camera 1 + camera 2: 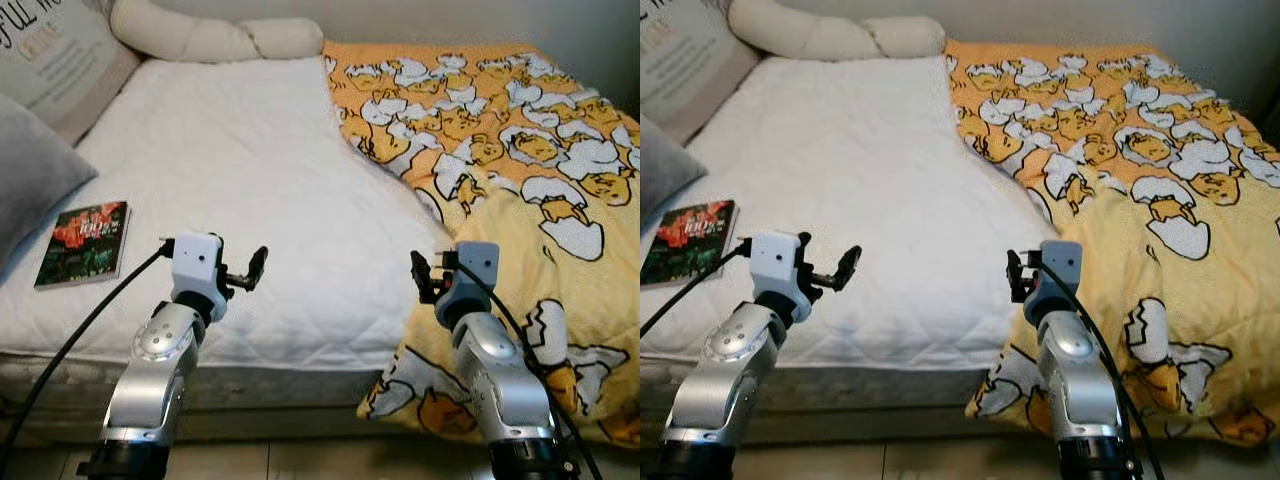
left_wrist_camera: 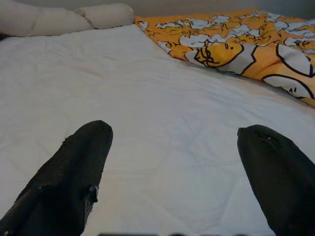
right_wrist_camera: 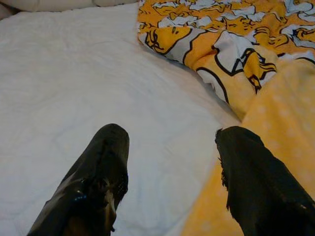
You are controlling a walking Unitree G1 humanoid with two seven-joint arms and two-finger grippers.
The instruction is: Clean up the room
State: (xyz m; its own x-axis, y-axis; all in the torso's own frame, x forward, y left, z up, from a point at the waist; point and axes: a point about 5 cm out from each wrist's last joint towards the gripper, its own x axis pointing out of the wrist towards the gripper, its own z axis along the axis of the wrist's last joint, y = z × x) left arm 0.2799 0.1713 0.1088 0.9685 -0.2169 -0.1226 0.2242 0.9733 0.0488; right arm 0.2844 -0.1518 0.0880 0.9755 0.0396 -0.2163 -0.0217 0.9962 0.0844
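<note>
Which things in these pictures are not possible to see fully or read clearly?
- Book title: too small and blurred in the left eye view.
- Printed pillow: cut by the picture's top left edge, its words incomplete.
- Grey pillow: cut by the left edge.
- Yellow blanket: its right part runs off the picture.

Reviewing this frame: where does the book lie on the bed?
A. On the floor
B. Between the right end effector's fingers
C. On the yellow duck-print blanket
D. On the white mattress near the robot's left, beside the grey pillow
D: the book lies flat on the white mattress, next to the grey pillow.
</note>
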